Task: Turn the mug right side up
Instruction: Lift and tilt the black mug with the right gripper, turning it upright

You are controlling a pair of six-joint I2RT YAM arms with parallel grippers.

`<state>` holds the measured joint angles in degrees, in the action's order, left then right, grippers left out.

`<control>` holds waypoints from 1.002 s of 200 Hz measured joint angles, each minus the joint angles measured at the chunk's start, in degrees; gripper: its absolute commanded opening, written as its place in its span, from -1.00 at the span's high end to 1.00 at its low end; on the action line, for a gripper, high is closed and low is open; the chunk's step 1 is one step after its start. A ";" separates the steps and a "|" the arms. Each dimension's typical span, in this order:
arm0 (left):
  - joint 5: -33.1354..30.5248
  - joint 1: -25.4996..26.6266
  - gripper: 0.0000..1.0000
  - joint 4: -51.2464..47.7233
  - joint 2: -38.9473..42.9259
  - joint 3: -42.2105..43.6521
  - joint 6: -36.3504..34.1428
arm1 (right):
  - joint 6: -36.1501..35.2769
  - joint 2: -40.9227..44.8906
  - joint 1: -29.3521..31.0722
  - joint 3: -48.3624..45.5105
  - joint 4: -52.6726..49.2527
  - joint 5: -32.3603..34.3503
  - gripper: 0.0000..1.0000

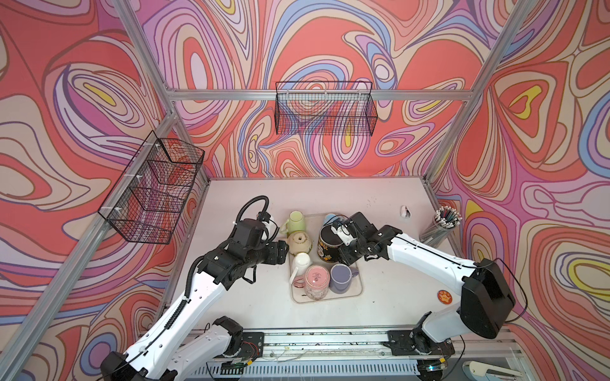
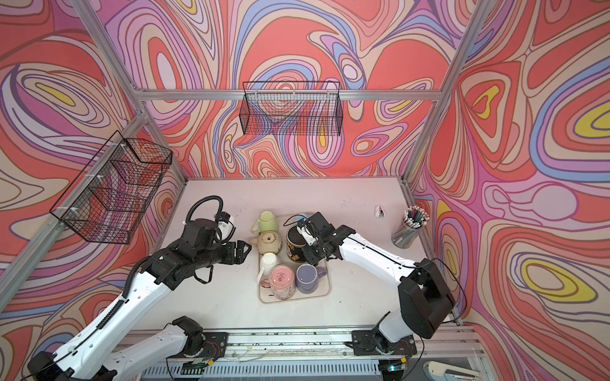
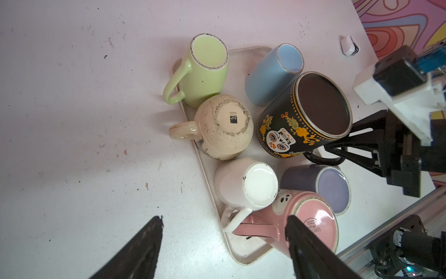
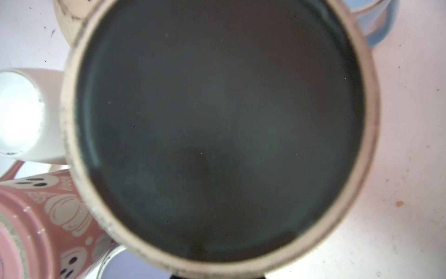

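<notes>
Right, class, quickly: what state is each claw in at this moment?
Left claw: open, holding nothing.
Right claw: closed on the handle of the black skull mug.

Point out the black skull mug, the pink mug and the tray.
black skull mug (image 3: 277, 135): left wrist view, painted side.
pink mug (image 3: 321, 215): left wrist view, upturned base.
tray (image 3: 253, 248): left wrist view, bare floor by corner.
</notes>
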<state>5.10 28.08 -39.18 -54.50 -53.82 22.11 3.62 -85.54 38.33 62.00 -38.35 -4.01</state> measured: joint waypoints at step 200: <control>0.44 0.00 -0.66 2.08 -0.28 0.74 1.36 | 12.63 6.10 -0.46 2.64 3.04 -4.26 1.00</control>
<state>5.54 28.08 -37.10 -54.78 -53.08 23.46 16.25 -79.44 37.87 64.64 -35.31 -8.27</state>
